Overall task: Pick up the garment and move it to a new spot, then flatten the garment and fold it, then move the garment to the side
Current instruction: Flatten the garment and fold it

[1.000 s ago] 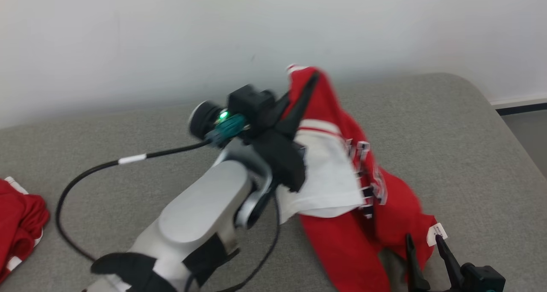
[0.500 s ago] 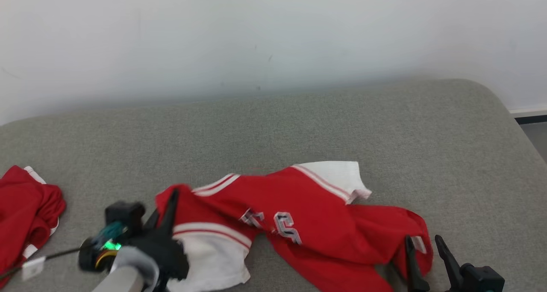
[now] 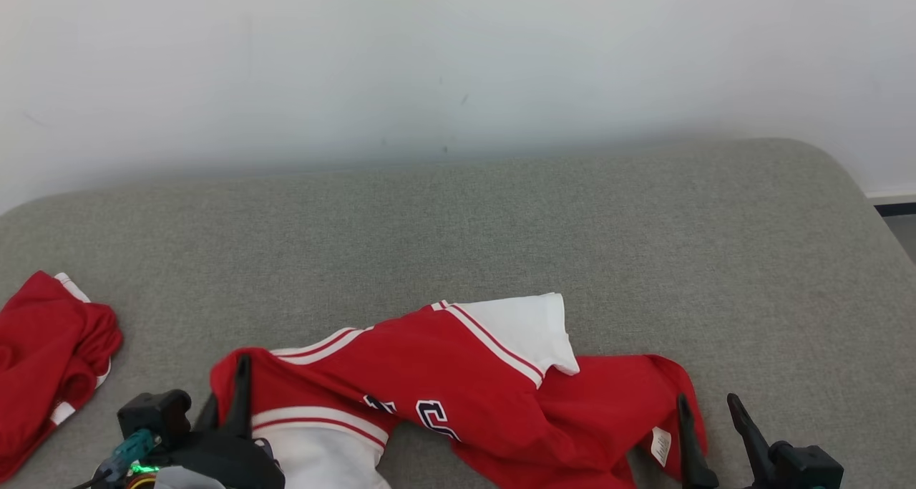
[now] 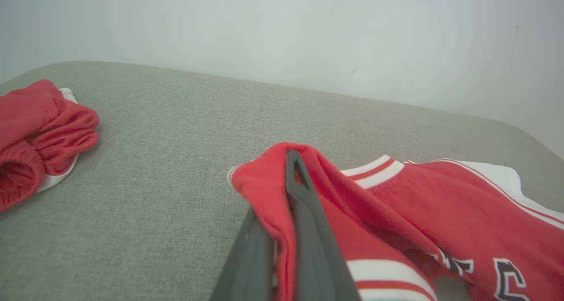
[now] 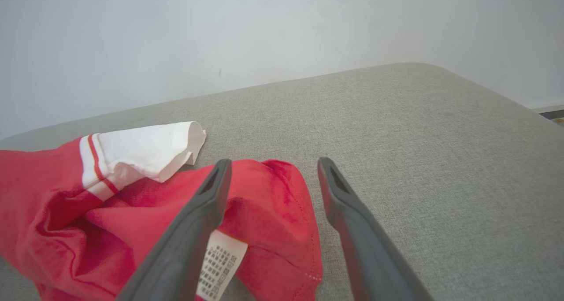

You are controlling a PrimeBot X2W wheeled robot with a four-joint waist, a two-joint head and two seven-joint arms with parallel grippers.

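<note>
Shows the garment (image 3: 465,396) lowered from mid-air onto the grey cushion (image 3: 501,224), left gripper (image 3: 242,385) pinching its edge, right gripper (image 3: 706,404) spread over its hem; relocation seemingly done, flattening next.

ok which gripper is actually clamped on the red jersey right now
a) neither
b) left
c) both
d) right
b: the left gripper is shut on a fold of the jersey, while the right gripper stands open at its other end.
</note>
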